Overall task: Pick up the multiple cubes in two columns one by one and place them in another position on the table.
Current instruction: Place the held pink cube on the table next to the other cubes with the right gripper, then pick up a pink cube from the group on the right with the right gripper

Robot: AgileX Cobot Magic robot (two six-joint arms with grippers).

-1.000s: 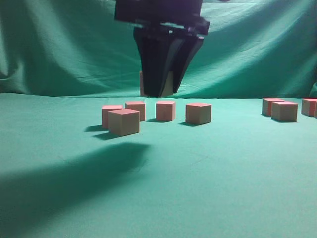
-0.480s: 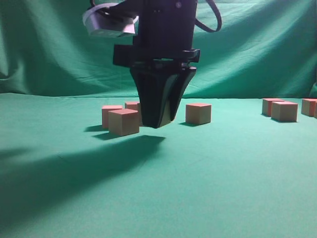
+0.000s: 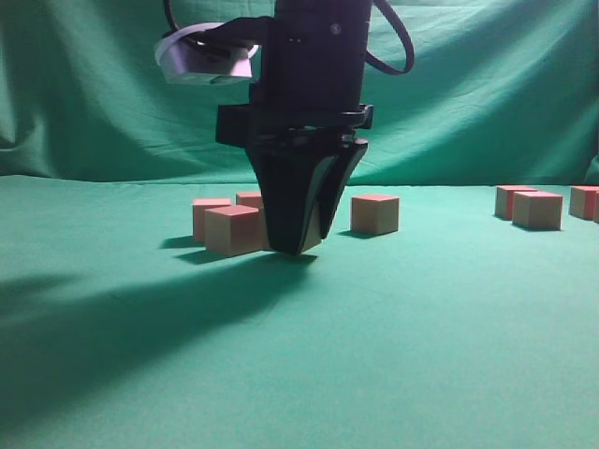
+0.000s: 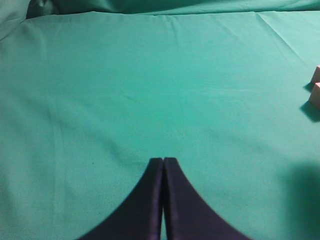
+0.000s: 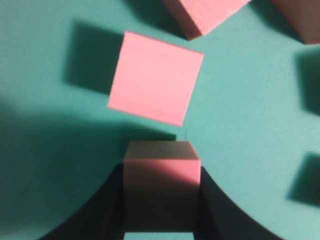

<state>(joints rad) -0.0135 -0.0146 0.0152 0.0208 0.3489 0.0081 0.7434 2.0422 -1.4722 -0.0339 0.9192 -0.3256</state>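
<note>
My right gripper (image 3: pixel 298 245) is shut on one cube (image 5: pixel 161 185) and holds it low, at or just above the green table (image 3: pixel 421 318), inside the left cluster of cubes. Its fingers press both sides of the cube. A second cube (image 5: pixel 155 77) lies just ahead of the held one. In the exterior view a front cube (image 3: pixel 233 230) sits right beside the fingers, with two more (image 3: pixel 208 217) behind and another (image 3: pixel 374 213) to the right. My left gripper (image 4: pixel 163 161) is shut and empty over bare cloth; it does not show in the exterior view.
A second group of cubes (image 3: pixel 536 210) stands at the far right of the table. Two cube corners (image 4: pixel 315 95) show at the right edge of the left wrist view. Parts of more cubes (image 5: pixel 200 15) lie at the top of the right wrist view. Green backdrop (image 3: pixel 94 94) behind.
My right gripper has come down with the cube from above the cluster to table level, next to the front left cube. The other cubes have not moved.
</note>
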